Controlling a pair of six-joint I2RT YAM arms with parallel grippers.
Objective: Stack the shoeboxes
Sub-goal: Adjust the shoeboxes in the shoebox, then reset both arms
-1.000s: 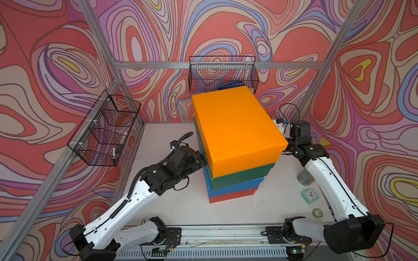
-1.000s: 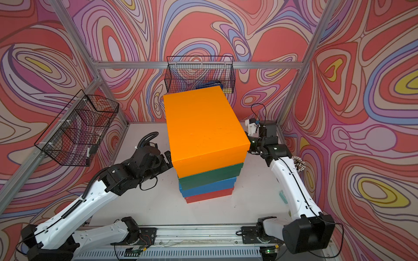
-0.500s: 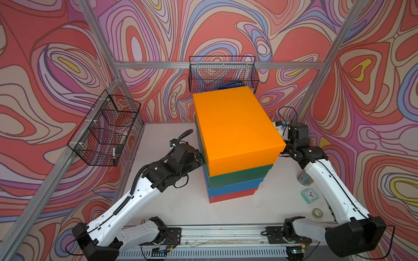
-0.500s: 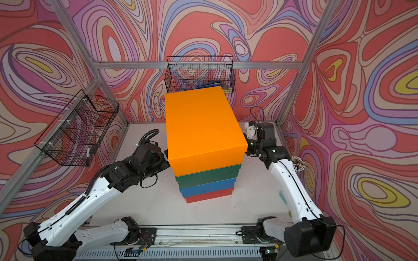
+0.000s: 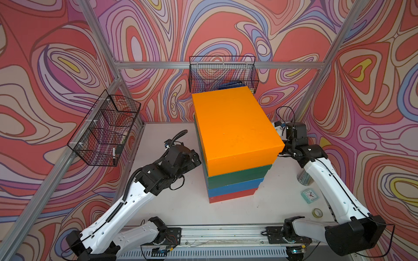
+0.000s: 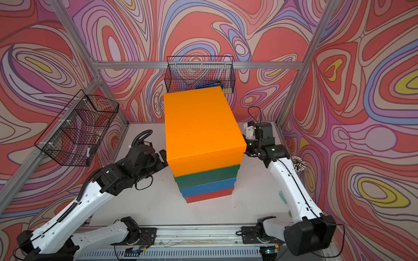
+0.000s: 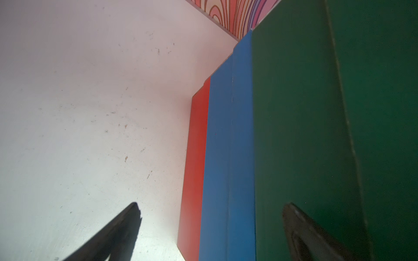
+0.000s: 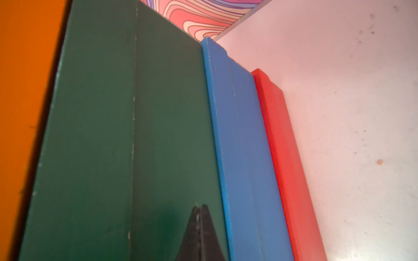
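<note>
on the table (image 5: 176, 203) red box (image 5: 233, 197) lay lowest, then blue box (image 5: 235, 187), green box (image 5: 239, 175), orange box (image 5: 235, 128), long sides running 11 to 5 o'clock. left gripper (image 5: 196, 159), spread wide and empty, sat at their 9 o'clock; right gripper (image 8: 199, 208), closed on nothing, at 3, equally near.

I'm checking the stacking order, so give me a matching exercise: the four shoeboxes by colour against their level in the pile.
Boxes:
1. red box
2. orange box
3. blue box
4. green box

Levels:
A. top
B. second from top
C. third from top
D. bottom

Pairs: 1-D, 2-A, 3-C, 4-B
</note>
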